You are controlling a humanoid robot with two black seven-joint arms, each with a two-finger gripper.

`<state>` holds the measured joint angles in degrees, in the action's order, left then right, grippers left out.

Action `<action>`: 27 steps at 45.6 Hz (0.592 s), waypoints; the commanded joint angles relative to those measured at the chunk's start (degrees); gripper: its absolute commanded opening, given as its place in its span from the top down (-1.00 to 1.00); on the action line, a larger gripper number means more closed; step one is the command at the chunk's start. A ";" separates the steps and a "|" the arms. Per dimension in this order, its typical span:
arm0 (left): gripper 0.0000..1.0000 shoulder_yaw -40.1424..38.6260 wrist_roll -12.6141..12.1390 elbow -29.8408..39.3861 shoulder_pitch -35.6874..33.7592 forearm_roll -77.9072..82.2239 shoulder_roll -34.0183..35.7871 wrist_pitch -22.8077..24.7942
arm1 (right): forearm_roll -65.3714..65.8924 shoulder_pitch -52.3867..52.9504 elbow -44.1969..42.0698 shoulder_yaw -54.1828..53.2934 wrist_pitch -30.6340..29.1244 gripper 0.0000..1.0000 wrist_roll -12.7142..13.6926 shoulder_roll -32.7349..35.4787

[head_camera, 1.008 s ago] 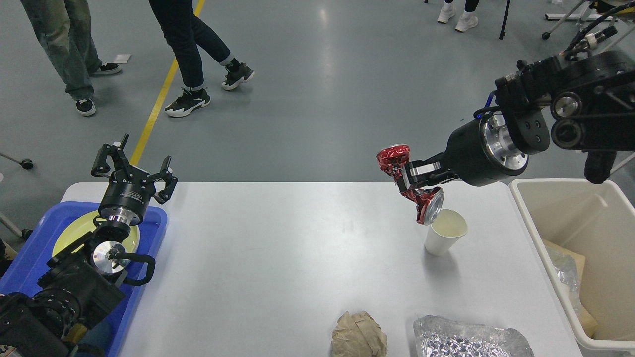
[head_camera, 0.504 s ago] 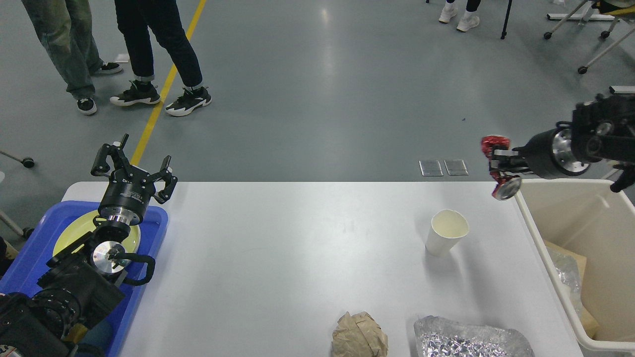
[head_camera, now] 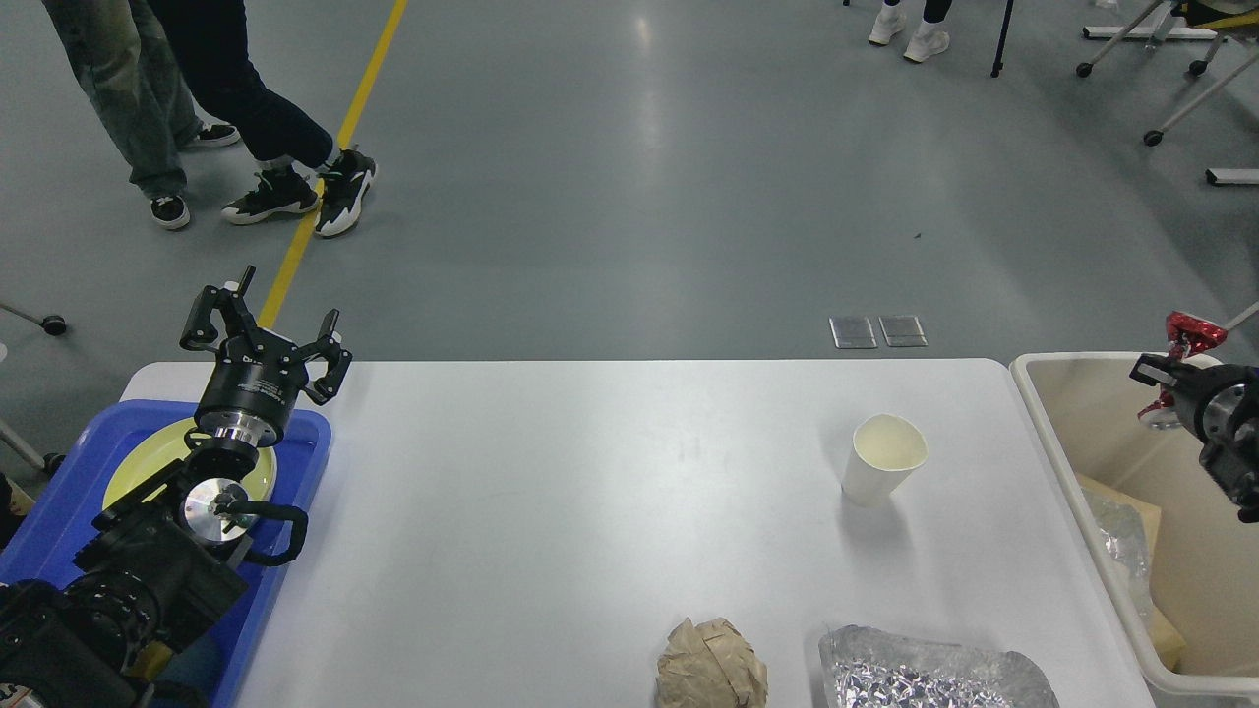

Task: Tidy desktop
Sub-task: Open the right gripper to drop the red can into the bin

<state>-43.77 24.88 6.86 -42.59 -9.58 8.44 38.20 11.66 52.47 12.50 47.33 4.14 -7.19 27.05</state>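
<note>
Our right pincer [head_camera: 1166, 379] hangs over the beige bin [head_camera: 1082, 433], opening around a crushed red can [head_camera: 1183, 334]. The can's upper part shows clearly above the pincer; the silver lower end shows below it. We judge this step to be a release. The risk is that the can, being crumpled and uneven, snags on a finger as the jaws part and tumbles sideways. From where it hangs, well inside the bin's far rim, it should still land among the brown paper and foil in there. A drop near the rim could bounce it out onto the floor.

Our left pincer [head_camera: 264, 329] is held level at the opposite end from the bin, above the blue tray [head_camera: 59, 531] that carries a pale yellow plate [head_camera: 148, 457]. Its fingers are spread wide and hold nothing.

The bench [head_camera: 551, 521] is a wide white top with rounded corners, smooth and matte, lying between tray and bin. Not yet cleared from it: a white paper cup [head_camera: 883, 459] upright and closest to the bin, a crumpled foil bag [head_camera: 929, 674] at the near edge, and a wad of brown paper [head_camera: 712, 664] just beyond that, away from the bin. The light, empty-looking cup could tip if an arm brushes it in passing.
</note>
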 commanded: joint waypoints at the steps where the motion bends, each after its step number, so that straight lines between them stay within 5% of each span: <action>1: -0.93 0.00 0.00 -0.01 0.06 0.00 0.00 -0.05 | -0.14 -1.75 -0.20 0.48 0.88 -1.00 0.24 -0.51; 27: -0.93 0.00 0.00 -0.01 0.06 0.00 0.00 -0.05 | 0.74 3.50 3.83 1.89 0.61 -1.00 0.33 -2.09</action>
<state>-43.77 24.86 6.85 -42.60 -9.58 8.44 38.14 12.52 51.05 13.71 49.65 4.83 -6.84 26.05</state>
